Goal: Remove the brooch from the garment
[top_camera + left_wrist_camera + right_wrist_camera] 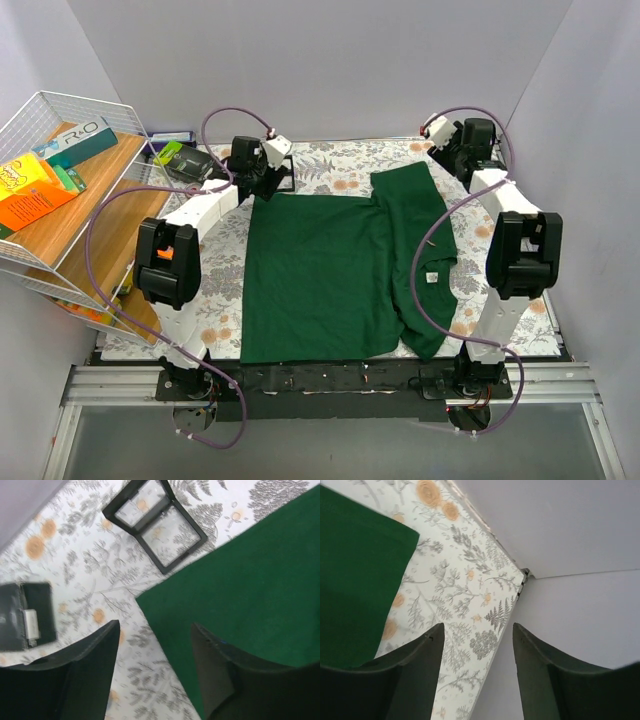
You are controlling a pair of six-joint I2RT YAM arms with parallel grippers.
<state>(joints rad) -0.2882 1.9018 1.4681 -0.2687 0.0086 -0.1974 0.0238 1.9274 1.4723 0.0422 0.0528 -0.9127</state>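
Left wrist view: the left gripper (pixel 155 630) is seen with its jaws parted and nothing between them. It hangs over a corner of the garment (pixel 250 580) near the far left corner of the worktop. One finger is set over green cloth, the other over the flowered table cover (pixel 90 565). Just beyond, a black-framed clear case (pixel 155 522) lies open, apart from the cloth. A dark flat object (pixel 27 615) is placed nearer the left edge.

The right gripper (pixel 476 630) is likewise spread and empty, held at the far right corner.

The garment is laid over the middle of the worktop, from short of the far edge to the near edge. Its right side is folded over, so that a white label (pixel 432 277) is exposed. The brooch cannot be made out in any view (it may be under the fold, or too small).

Since the pin is unlocated, a blind pinch is judged the main risk: only cloth would be gathered and the shirt dragged. If the brooch were pulled while fastened, the fabric could be torn.
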